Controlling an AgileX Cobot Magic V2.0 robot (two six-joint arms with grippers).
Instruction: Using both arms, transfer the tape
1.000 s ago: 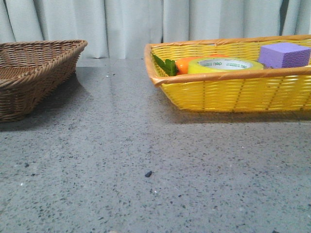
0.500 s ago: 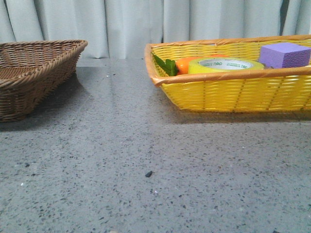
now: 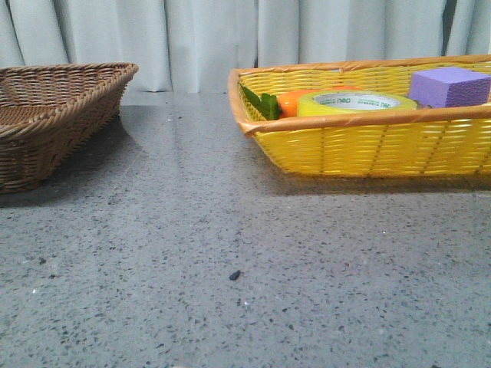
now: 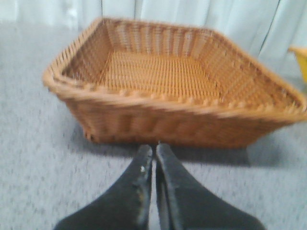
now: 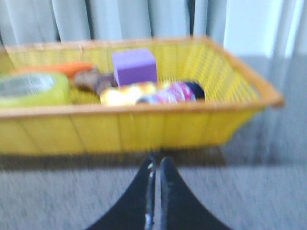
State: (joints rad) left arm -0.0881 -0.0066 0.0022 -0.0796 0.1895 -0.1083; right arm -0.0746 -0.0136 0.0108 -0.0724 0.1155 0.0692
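Note:
The yellow tape roll [image 3: 357, 103], with a white core and green lettering, lies flat in the yellow wicker basket [image 3: 368, 146] at the right. It shows blurred in the right wrist view [image 5: 33, 89] at the picture's left edge. My right gripper [image 5: 156, 160] is shut and empty, just outside the yellow basket's near wall [image 5: 120, 129]. My left gripper [image 4: 154, 149] is shut and empty, just in front of the brown wicker basket [image 4: 158, 120]. Neither gripper shows in the front view.
The brown basket [image 3: 54, 115] stands at the left and looks empty inside. The yellow basket also holds a purple foam block [image 3: 449, 86], an orange carrot-like item [image 3: 295, 100] with green leaves, and several small colourful items [image 5: 153, 92]. Grey speckled tabletop [image 3: 230, 253] lies between the baskets.

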